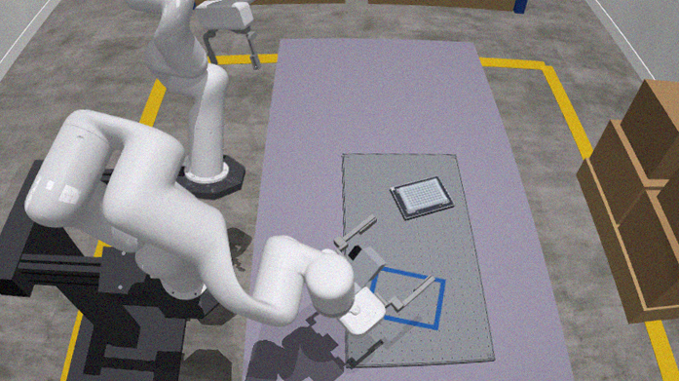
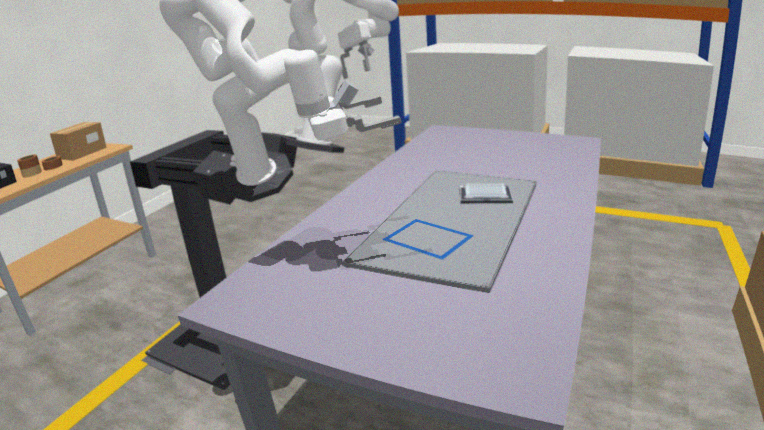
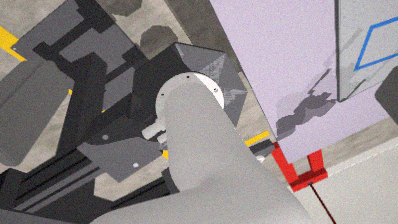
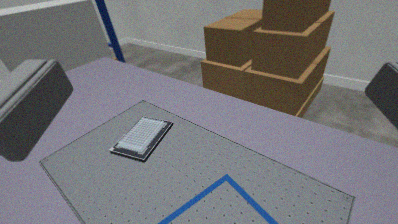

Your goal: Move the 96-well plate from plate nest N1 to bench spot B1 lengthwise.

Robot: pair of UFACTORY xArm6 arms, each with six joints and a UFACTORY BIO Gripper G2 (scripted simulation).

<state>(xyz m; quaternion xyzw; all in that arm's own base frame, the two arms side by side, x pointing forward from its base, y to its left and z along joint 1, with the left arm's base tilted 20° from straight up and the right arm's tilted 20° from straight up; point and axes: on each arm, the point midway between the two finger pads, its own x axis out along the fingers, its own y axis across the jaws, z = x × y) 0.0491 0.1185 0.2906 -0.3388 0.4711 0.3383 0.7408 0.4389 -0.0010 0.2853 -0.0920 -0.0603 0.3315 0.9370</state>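
The clear-white 96-well plate (image 1: 422,195) (image 2: 485,189) (image 4: 142,134) sits in the dark plate nest (image 1: 428,210) (image 2: 486,201) (image 4: 134,155). The blue taped outline (image 1: 439,303) (image 2: 457,246) (image 3: 363,47) (image 4: 251,200) has nothing lying in it. My right gripper (image 1: 402,248) (image 2: 389,110) is open and empty, high above the near side of the board. My left gripper (image 1: 234,63) (image 2: 356,71) is open and empty, raised beyond the table's side edge, far from the plate. The left wrist view shows arm parts and the stand, and only part of the outline; the plate is outside it.
The grey perforated board (image 1: 460,320) (image 2: 481,267) (image 4: 100,190) carries the nest and outline on the lilac table (image 1: 308,135) (image 2: 374,331). The right arm reaches over the table edge beside the outline. Cardboard boxes (image 1: 649,205) (image 4: 270,55) stand beyond the table.
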